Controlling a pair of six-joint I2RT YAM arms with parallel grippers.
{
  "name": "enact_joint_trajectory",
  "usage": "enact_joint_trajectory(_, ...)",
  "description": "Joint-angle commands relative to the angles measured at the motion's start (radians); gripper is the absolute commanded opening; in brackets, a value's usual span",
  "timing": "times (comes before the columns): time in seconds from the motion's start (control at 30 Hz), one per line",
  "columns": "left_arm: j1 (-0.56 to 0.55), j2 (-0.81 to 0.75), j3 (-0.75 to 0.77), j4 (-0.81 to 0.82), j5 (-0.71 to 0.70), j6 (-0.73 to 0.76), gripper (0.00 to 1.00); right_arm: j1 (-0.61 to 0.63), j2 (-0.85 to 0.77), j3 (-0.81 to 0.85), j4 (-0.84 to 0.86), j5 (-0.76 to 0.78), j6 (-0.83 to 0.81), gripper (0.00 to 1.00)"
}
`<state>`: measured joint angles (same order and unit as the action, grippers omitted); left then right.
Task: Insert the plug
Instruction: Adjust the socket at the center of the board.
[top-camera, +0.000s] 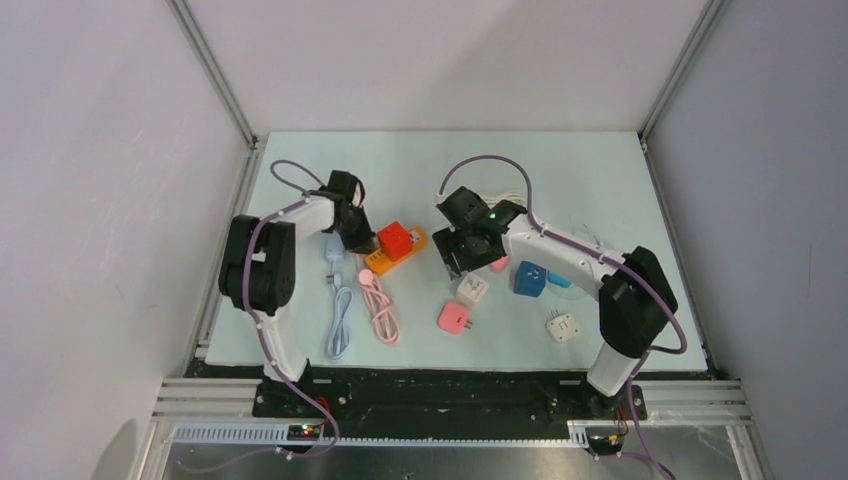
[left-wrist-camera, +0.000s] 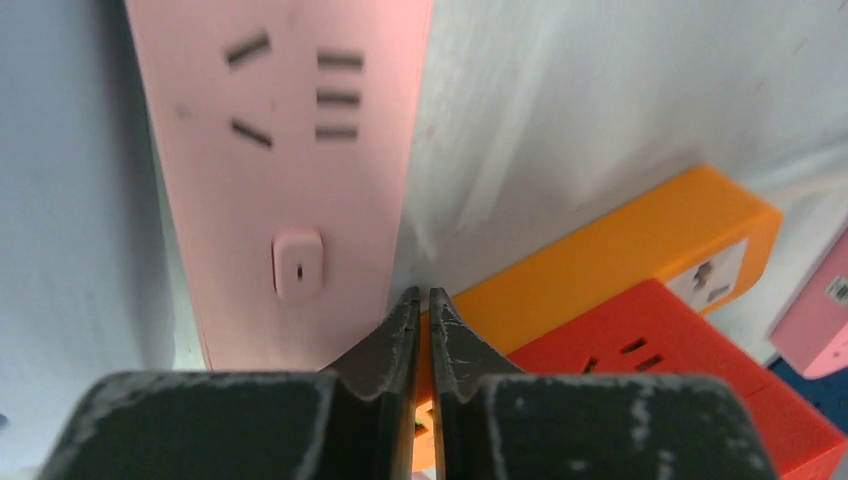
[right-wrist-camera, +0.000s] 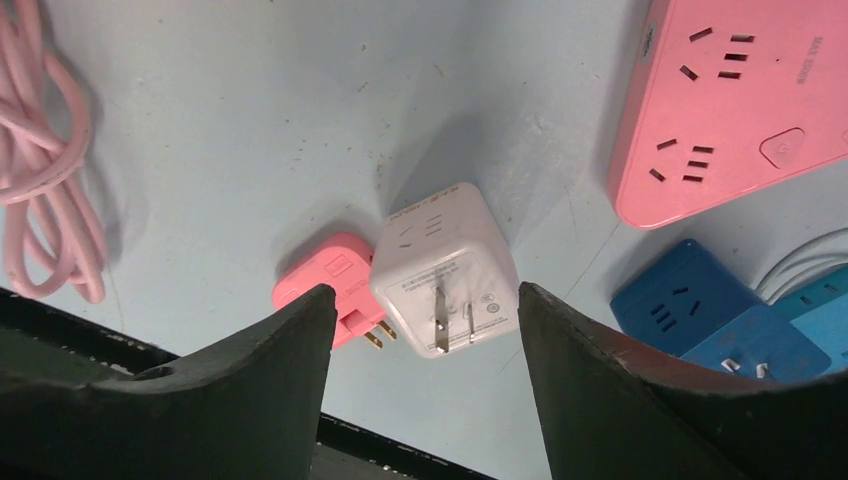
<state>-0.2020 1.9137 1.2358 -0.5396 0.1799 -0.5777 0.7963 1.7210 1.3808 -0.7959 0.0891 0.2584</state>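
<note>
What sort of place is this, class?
Probably a robotics lab test cell: white panels on an aluminium frame, two arms bolted to a rail, plug adapters laid out on a mat.

From above and behind, the fixed camera takes in the whole table (top-camera: 600, 170); wrist cameras look down at close range, sharing its orange power strip (left-wrist-camera: 640, 240) and white plug (right-wrist-camera: 445, 270).

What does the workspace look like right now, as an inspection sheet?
Surface: pale blue mat, flat.
Job's things: white cube plug, prongs showing; orange power strip with red adapter on it.
Clutter: pink plug, blue cube, pink power strip, second white plug.
Grippers: left gripper shut, nothing seen held; right gripper open above white cube plug.
Cables: pink cable and light blue cable, coiled, left.
Surroundings: white walls, metal frame posts.
</note>
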Motion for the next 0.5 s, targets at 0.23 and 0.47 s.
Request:
enact_joint_trajectory(0.23, -0.11, -0.086, -0.071, -0.037, 0.17, -0.019, 0.14, -0.019, -0.06, -0.017, 0.035, -0.074, 0.094, 0.71)
enact_joint_trajectory(0.47, -0.137, -0.115, -0.068, -0.029, 0.127, -0.003, 0.11, -0.043, -0.121, -0.088, 0.07, -0.194, 0.059, 0.67)
